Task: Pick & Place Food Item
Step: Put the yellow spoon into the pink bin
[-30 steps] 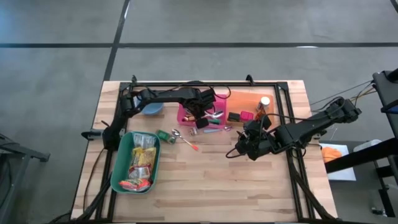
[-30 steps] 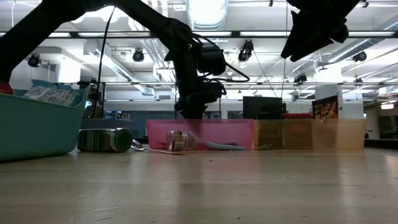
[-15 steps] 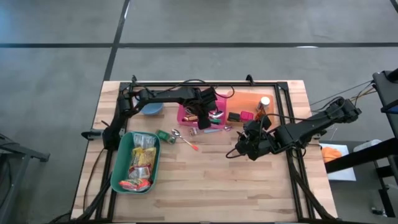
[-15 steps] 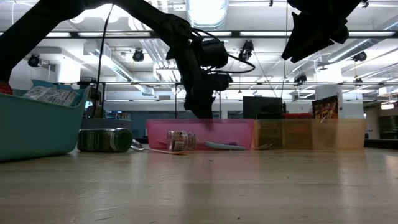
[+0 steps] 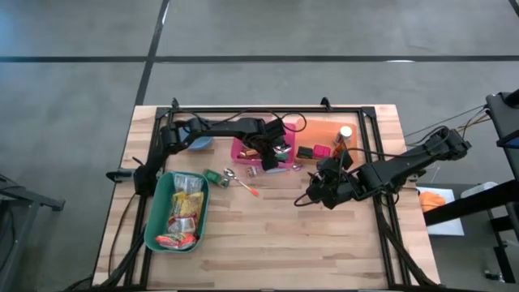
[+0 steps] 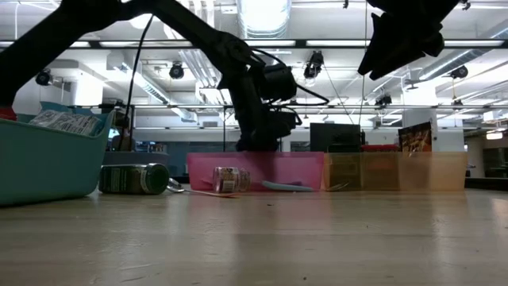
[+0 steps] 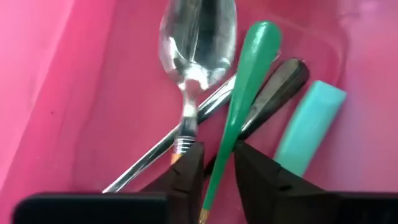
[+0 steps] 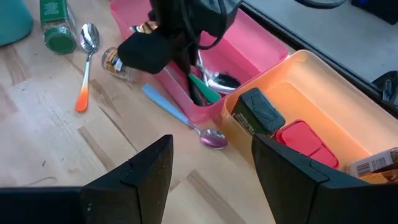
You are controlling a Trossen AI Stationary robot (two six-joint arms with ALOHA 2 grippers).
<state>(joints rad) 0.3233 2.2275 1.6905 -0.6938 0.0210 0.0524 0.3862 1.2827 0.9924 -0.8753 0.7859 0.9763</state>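
My left gripper (image 5: 274, 151) reaches down into the pink tray (image 5: 242, 144), which holds several utensils. In the left wrist view its fingers stand narrowly apart on either side of a green utensil handle (image 7: 239, 99). That handle lies across a dark handle (image 7: 280, 81) beside a metal spoon (image 7: 196, 43). My right gripper (image 5: 320, 191) hangs open above the table, right of the middle, with nothing between its fingers (image 8: 149, 171). Food packets fill the teal bin (image 5: 159, 212) at the near left. My left gripper comes from above, slanting down, with the thin end of the green handle (image 7: 219, 177) between its two fingers, which lie across it. Whether the fingers touch the handle I cannot tell. The handle's far, thick end rests on the other utensils in the tray.
An orange tray (image 5: 324, 130) with small boxes and a bottle adjoins the pink tray. On the table lie a green can (image 5: 214, 176), an orange-handled spoon (image 5: 243, 185), a small jar (image 5: 250, 170) and a blue-handled spoon (image 5: 276, 169). A blue bowl (image 5: 199, 143) sits far left.
My left gripper has moved toward the table's right edge along the pink tray and sunk lower into it, tipping a little steeper. My right arm has kept still.
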